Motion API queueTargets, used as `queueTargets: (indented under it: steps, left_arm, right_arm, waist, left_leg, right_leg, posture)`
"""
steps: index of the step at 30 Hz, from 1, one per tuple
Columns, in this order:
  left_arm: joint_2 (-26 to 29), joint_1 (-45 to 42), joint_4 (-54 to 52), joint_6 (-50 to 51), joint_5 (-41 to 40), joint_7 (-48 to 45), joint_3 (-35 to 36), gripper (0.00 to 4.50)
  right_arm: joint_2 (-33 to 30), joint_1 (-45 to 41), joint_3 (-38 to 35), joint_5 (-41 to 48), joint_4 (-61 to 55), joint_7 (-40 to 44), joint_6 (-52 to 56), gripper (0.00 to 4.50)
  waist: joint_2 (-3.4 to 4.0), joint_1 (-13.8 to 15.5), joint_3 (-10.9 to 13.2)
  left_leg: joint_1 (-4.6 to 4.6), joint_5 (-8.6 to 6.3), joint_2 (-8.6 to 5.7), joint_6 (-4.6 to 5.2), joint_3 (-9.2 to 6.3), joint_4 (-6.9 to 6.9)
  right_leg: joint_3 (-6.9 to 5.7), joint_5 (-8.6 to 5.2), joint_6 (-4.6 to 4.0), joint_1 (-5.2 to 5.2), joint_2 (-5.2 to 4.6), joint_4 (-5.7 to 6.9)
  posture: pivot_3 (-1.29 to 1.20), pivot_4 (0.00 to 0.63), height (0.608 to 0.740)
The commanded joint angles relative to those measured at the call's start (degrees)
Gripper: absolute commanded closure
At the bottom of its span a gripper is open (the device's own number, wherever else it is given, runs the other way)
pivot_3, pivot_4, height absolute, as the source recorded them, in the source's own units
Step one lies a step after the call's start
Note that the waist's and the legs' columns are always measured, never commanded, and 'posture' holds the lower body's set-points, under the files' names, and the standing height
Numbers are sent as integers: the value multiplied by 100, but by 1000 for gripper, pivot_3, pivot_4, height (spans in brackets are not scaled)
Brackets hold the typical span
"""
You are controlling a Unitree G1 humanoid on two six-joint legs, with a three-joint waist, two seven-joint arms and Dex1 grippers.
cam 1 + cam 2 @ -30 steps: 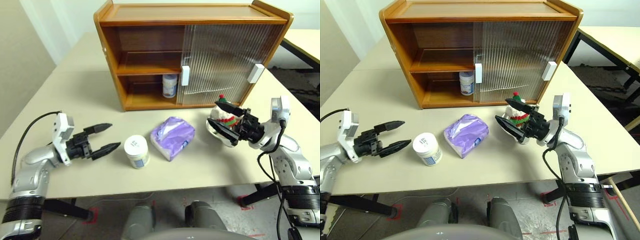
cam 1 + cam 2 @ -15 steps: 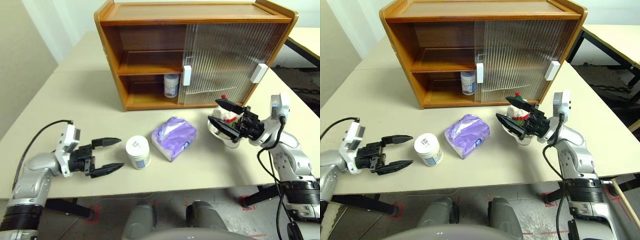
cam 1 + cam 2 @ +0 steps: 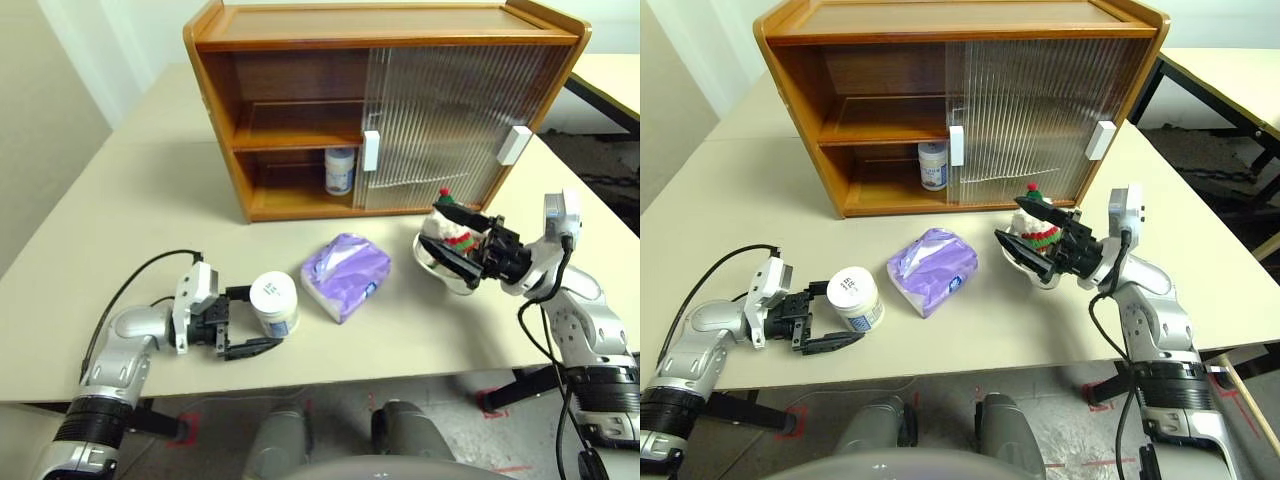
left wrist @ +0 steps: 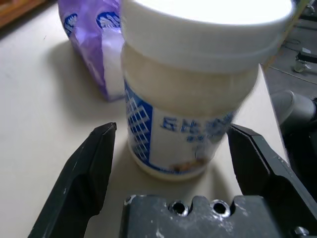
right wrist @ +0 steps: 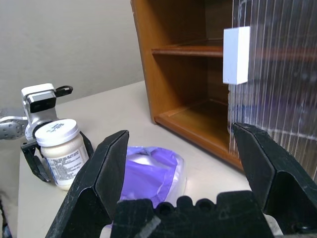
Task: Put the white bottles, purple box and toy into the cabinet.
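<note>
On the far side of the table (image 3: 120, 180), cabinet (image 3: 385, 100): left half open, right half behind its ribbed doors, one white bottle (image 3: 340, 171) upright on the lower shelf, upper shelf bare where visible. Near the right, a metal bowl (image 3: 447, 270) holds the toy (image 3: 455, 235), with the right gripper (image 3: 458, 241) spread wide above it, not closed. Near the left, the second bottle (image 3: 273, 304) stands upright between the spread fingers of the left gripper (image 3: 262, 322), gaps showing either side in the wrist view; purple box (image 3: 346, 275) lies just right of that bottle.
</note>
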Motion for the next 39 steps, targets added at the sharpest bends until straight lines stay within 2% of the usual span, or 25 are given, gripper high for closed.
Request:
queueTargets:
  steps: [1,3,5,10,16,20,27,34,39]
  left_arm:
    - [-113,-97,146,-105,103,28,-153,192]
    - [-173,-116,145,-83,29,22,-137,661]
    - [-205,-123,131,-35,-27,9,-111,1342]
    - [-192,-116,38,-20,-239,10,114,1373]
    - [-194,-393,-58,292,-542,504,611,1373]
    - [-345,-914,123,428,-162,1244,578,1373]
    - [-1096,-1934,537,646,656,2955,308,1373]
    - [-1670,-2604,1298,677,1275,4027,42,1373]
    - [-1900,-2988,1855,525,1443,4506,99,1373]
  right_arm:
    - [-11,39,-52,5,-139,-50,-48,0]
    - [-7,59,-46,6,-164,-68,-43,0]
    - [-2,76,-42,8,-185,-87,-38,0]
    - [-7,94,-51,17,-200,-115,-37,0]
    - [-25,56,-75,21,-142,-108,-51,0]
    - [-10,-10,-54,12,-80,-87,-62,0]
    - [53,-75,13,-18,-28,-44,-96,0]
    - [130,-84,40,-39,-32,-60,-123,0]
    - [127,-55,29,-29,-64,-60,-127,0]
  waist:
    - [0,-5,0]
    - [-1,-3,-1]
    - [-1,-4,0]
    - [-1,-6,0]
    - [-3,-1,1]
    - [-8,26,4]
    - [-21,21,6]
    - [-31,17,11]
    - [-38,10,16]
  left_leg:
    - [0,0,0,-1,0,0]
    - [1,-1,1,-1,0,0]
    - [1,0,1,-1,0,0]
    - [0,1,1,2,0,0]
    - [0,10,3,17,-2,0]
    - [-1,11,-2,20,-2,0]
    - [-4,14,-10,24,-4,0]
    - [-9,13,-11,23,-8,0]
    - [-10,13,-15,24,-8,0]
  right_leg:
    - [0,0,0,0,0,0]
    - [0,0,0,0,1,0]
    - [0,0,1,0,1,0]
    - [0,0,2,0,2,0]
    - [-1,0,3,-1,2,1]
    - [-2,3,12,2,1,0]
    - [6,20,22,5,5,-4]
    - [11,24,25,1,13,-4]
    - [13,25,28,2,12,-5]
  posture:
    - [31,0,740]
    - [31,0,740]
    - [30,0,740]
    - [34,0,740]
    - [50,0,740]
    - [50,0,740]
    - [51,0,740]
    - [45,0,740]
    - [42,0,740]
